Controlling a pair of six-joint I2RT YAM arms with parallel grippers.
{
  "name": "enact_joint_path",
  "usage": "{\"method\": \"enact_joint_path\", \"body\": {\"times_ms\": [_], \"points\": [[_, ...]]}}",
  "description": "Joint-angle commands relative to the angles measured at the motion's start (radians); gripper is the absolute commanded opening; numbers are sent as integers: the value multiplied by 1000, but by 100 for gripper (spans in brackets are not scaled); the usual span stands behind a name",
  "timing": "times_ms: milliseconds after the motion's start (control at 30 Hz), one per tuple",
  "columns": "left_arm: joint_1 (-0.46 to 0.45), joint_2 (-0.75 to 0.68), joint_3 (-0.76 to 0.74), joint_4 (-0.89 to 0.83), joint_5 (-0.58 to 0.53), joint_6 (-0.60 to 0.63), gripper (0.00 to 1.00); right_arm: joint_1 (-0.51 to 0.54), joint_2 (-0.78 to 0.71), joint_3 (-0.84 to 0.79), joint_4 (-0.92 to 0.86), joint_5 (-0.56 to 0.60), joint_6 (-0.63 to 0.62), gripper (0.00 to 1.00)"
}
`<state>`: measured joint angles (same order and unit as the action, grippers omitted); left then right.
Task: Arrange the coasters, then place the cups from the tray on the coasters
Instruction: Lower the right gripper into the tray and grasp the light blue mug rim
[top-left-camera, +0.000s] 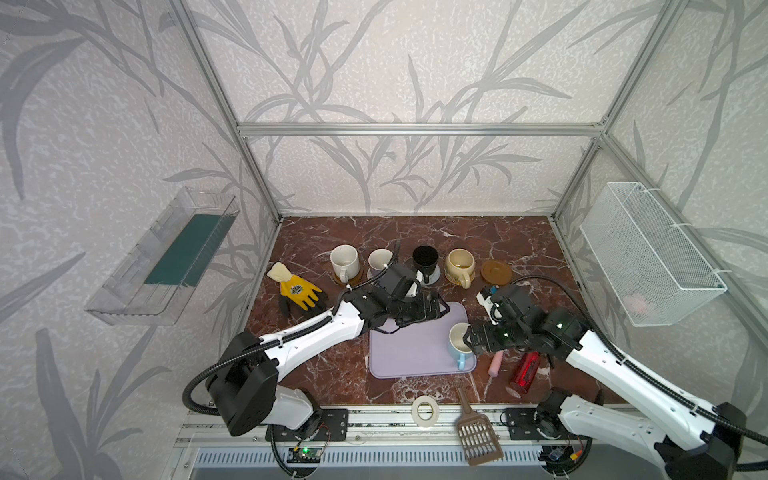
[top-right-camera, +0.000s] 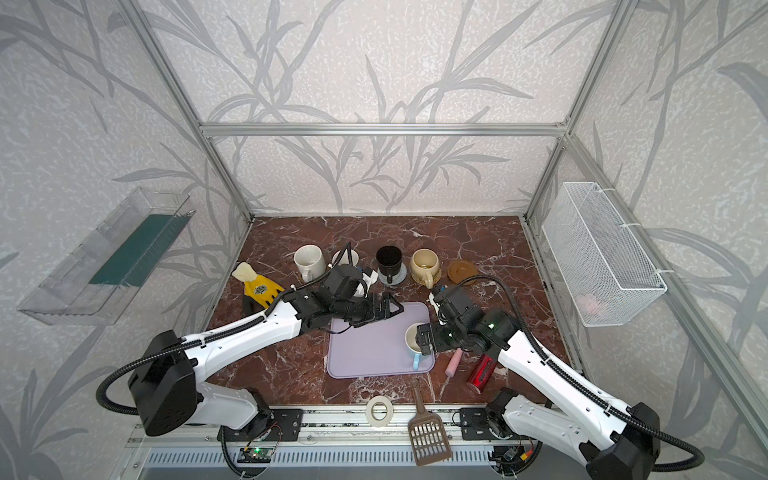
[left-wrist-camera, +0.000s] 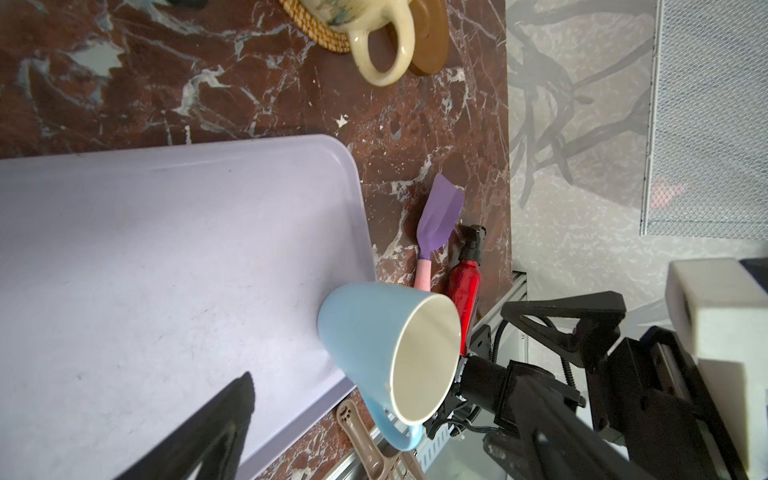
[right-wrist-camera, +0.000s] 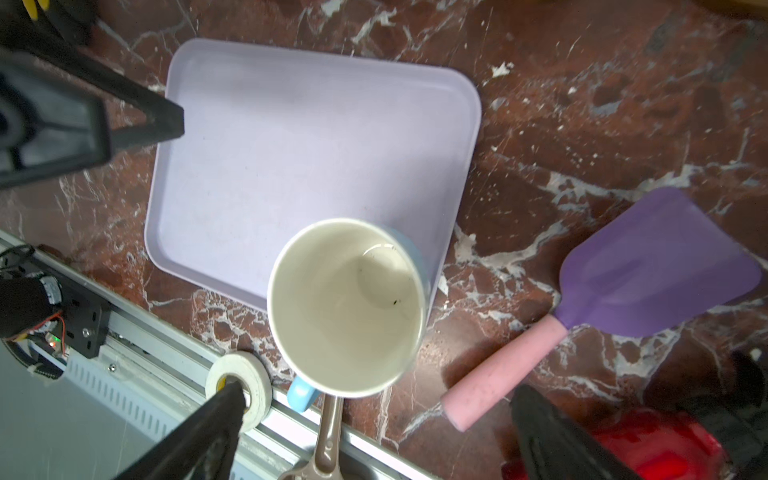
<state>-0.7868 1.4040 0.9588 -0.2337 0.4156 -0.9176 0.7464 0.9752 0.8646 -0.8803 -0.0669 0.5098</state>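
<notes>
Glazed ceramic is what we're dealing with, so expect it to be stiff, a bit heavy and pretty slick under hard fingers, and it'll chip if it clips anything. Closest to the front rail are a white tape ring (top-left-camera: 423, 410) and a brown scoop (top-left-camera: 474, 436), neither part of the job.

Next back is the lavender tray (top-left-camera: 405, 357), with just the light blue mug (top-left-camera: 456, 345) on it. The mug stands upright in the near right corner with its handle pointing at the rail. A pink-handled spatula (top-left-camera: 495, 364) and a red bottle (top-left-camera: 526, 368) lie just beside that corner, so there's little elbow room.

The right gripper (top-left-camera: 469, 340) is over the mug with its jaws spread wide. The wrist view shows one finger either side of the rim and neither touching, so nothing's held.

My guess: pinch the wall on the side away from the handle, one finger inside and one outside, since spanning the round body looks slippy. Lift it straight up.

The left gripper (top-left-camera: 440, 309) hangs over the tray's far left part, jaws also wide and empty.

At the back, the white speckled mug (top-left-camera: 344, 259), lavender mug (top-left-camera: 380, 259), black mug (top-left-camera: 424, 257) and cream-yellow mug (top-left-camera: 459, 264) each stand on a coaster. The bare wooden coaster (top-left-camera: 496, 272) at the right end looks like the blue one's spot.
</notes>
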Motion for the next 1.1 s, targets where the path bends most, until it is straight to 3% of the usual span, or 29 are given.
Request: {"method": "enact_joint_path", "body": {"times_ms": [0,200,400,500,967,1067], "points": [[-14,-57,-28,-8,-31,-38,99,49,-43,-29,-42,39,96,99],[-49,-112,-102,8,-70,-92,99,151,-55,-79,-19,77,167,99],[-58,-137,-171,75,-76,-165,99,317,-42,-120,75,216,249,99],[-84,-146,-153,25,-125,-155,99,366,-21,-124,88,274,267,97],[-126,-100,-132,-3,-165,-146,99,399,70,-189,173,333,282,88],[-132,-89,-138,15,-161,-154,99,399,87,-189,155,359,285,81]]}}
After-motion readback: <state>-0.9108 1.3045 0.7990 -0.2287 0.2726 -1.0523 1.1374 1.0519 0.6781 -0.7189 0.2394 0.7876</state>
